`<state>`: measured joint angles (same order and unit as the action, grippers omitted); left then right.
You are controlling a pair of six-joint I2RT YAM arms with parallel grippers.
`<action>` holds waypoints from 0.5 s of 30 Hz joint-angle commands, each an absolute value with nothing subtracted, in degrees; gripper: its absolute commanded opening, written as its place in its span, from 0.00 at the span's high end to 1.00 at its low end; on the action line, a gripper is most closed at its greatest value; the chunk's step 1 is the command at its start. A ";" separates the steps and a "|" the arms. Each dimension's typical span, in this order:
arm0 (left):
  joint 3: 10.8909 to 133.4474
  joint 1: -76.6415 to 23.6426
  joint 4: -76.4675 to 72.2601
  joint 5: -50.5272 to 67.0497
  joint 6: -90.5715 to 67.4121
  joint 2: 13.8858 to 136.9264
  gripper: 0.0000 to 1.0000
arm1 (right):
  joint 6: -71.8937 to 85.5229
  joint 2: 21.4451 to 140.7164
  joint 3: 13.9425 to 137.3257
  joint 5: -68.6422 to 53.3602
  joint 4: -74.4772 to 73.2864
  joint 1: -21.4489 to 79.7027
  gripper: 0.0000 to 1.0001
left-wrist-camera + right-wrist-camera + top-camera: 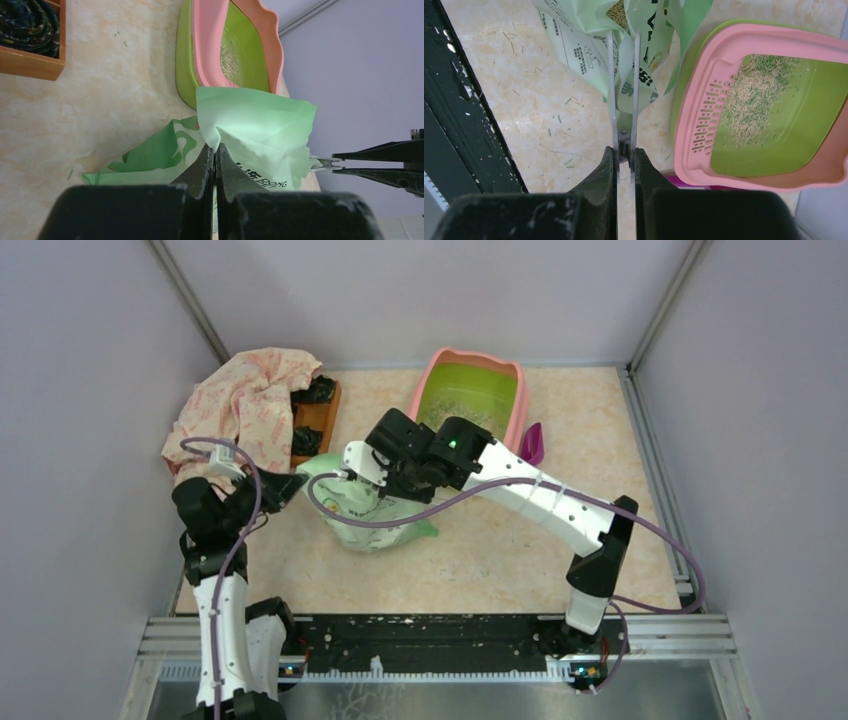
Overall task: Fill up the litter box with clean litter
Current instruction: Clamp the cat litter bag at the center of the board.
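Beige marbled tabletop (500,550), lilac walls (420,290) on 3 sides, black rail (430,640) along the near edge. We see the litter box (432,375) at far centre, just beyond the light green bag (375,510). The clean litter (749,95) is in the bag, with just a thin patch of litter on the box's lime floor. Stray grains (559,120) dot the tabletop by the bag. Left gripper (215,147) is pinched tight on the bag's left edge. Right gripper (624,152) is clamped on metal snips (612,100), blades slightly apart w/ bag film between them. Patterned cloth (250,390) + wooden tray (315,420) far left; magenta scoop (532,445) just right of the box.
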<state>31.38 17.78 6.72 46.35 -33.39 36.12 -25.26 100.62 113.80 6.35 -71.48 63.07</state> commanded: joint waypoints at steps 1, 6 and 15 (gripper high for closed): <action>35.17 17.38 5.33 52.23 -34.32 39.30 0.99 | -23.85 98.01 114.18 3.88 -68.31 63.11 1.00; 39.36 16.31 7.12 52.41 -32.73 41.06 0.99 | -23.56 93.91 108.42 3.43 -65.15 62.83 1.00; 42.61 15.76 8.61 52.68 -30.67 43.26 0.99 | -23.77 90.12 103.47 -2.45 -62.91 58.72 1.00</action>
